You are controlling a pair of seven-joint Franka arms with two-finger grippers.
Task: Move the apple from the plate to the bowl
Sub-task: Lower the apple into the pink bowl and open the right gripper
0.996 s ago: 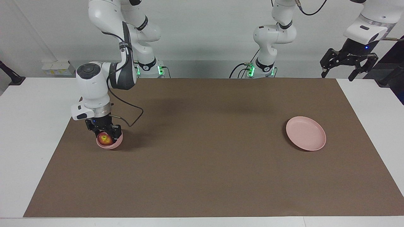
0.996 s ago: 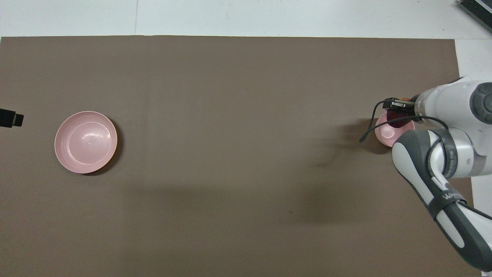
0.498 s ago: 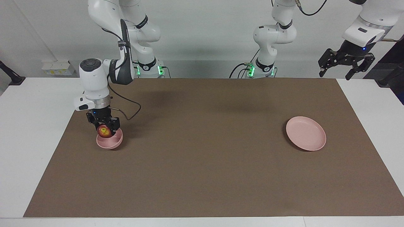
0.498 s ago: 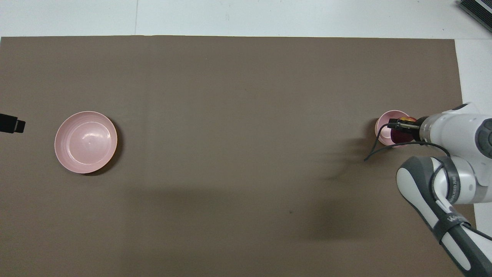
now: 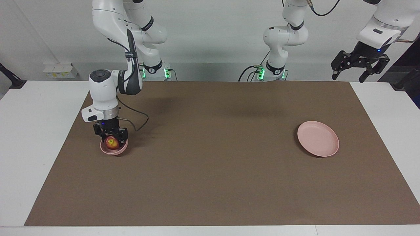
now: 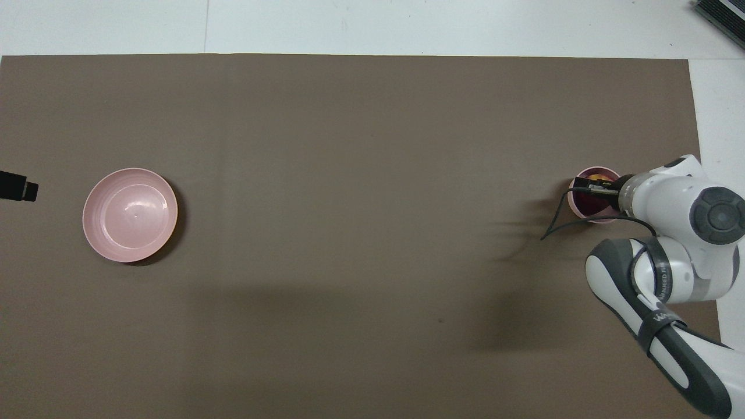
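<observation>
Apple down in the bowl!
Right gripper (image 5: 111,137) sits just above the apple (image 5: 112,143) inside the bowl (image 5: 113,151), fingers apparently released; next, lift straight clear. Left gripper (image 5: 360,64) waits with fingers spread, plate (image 5: 318,138) bare.

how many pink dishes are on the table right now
2. The plate sits bare toward the left arm's end of the table. The bowl sits toward the right arm's end, holding the apple, with the right gripper just above it. Nothing appears hidden.
</observation>
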